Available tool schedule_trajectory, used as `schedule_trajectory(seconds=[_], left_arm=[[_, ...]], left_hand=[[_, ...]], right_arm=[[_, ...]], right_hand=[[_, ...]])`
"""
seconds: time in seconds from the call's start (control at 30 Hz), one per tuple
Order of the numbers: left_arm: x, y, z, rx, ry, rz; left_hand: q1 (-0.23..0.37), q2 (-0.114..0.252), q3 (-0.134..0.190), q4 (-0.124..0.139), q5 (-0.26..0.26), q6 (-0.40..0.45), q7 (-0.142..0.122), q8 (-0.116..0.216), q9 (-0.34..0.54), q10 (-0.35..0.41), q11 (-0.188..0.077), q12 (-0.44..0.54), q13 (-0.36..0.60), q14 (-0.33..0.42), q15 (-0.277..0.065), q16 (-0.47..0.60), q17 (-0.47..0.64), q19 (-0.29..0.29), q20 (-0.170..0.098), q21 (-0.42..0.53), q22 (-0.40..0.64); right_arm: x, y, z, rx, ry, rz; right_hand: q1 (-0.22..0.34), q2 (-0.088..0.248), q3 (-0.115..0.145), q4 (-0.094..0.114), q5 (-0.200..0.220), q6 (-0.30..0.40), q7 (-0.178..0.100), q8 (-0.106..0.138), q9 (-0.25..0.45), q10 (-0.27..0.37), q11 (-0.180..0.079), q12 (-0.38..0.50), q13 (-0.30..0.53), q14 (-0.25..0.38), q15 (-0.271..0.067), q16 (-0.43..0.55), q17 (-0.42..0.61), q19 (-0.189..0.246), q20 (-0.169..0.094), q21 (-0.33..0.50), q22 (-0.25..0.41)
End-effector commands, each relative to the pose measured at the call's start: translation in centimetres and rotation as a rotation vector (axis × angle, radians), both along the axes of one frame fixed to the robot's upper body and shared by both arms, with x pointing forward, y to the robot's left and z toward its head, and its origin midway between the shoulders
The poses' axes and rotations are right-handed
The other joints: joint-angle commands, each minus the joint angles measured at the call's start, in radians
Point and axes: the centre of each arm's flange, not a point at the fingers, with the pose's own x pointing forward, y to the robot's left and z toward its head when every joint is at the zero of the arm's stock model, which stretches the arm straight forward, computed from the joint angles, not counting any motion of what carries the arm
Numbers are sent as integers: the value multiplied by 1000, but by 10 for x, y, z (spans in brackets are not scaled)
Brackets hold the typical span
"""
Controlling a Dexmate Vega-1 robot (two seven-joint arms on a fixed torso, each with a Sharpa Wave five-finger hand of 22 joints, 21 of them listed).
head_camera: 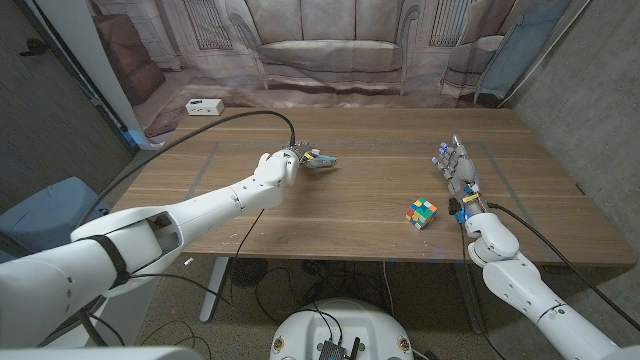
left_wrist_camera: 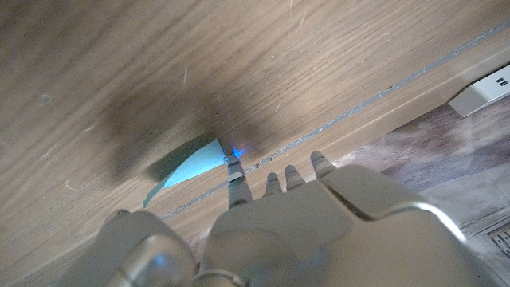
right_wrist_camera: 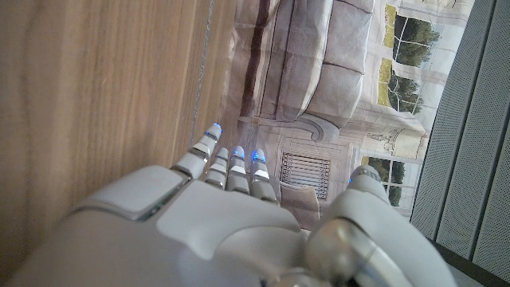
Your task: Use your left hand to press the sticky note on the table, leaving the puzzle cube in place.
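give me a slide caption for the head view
Left hand reaches the sticky note; puzzle cube sits apart.

The robot's grey left hand point(head_camera: 300, 157) covers most of the pale blue paper sticky note point(head_camera: 322, 160) in the head view, leaving only a sliver showing at the hand's 3 o'clock side. In the left wrist view, the sticky note point(left_wrist_camera: 195, 163) shows almost whole, and whether a fingertip point(left_wrist_camera: 233, 162) actually touches the paper cannot be told. A small white rectangular box point(left_wrist_camera: 484, 94) is cut off by the picture's edge. In the head view, the faces of the multicoloured plastic puzzle cube point(head_camera: 421, 212) are small, but single coloured tiles can be made out.
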Motion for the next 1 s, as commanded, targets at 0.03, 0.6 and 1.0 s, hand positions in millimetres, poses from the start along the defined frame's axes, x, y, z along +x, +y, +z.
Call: schedule_trajectory(seconds=[0.03, 0.6, 1.0], left_arm=[[2, 6, 1, 11, 1, 20], [0, 6, 3, -4, -4, 19], [-1, 6, 3, -10, -10, 15]], left_hand=[[3, 10, -6, 2, 3, 13, 6, 8, 2, -72, -4, 11, 1, -138, -7, 3, 3, -261, 3, 8, 3], [6, 14, -10, 2, 3, -2, -5, 2, 2, -73, -2, 11, 1, -136, -5, 2, 2, -261, 5, 8, 3], [14, 21, -25, 1, 1, -228, -24, -27, 4, -81, 8, 8, 3, -141, 15, 1, 3, -261, 5, 8, 3]], right_arm=[[2, 0, 0, 0, 3, 0], [4, -1, -1, 3, 6, 3], [2, -1, -1, -3, -1, 0]], right_hand=[[-3, 1, 2, -7, 6, 10, 0, 1, 2, 11, 2, -1, 1, 2, 6, 3, 3, 5, 6, -3, 4], [-4, 2, 1, -9, 6, 11, 1, 1, 2, 10, 1, -2, 1, 2, 6, 3, 3, 4, 5, -4, 4], [-5, 3, 0, -10, 6, 12, 0, 1, 2, 11, 1, -2, 2, 2, 7, 3, 3, 5, 6, -4, 4]])
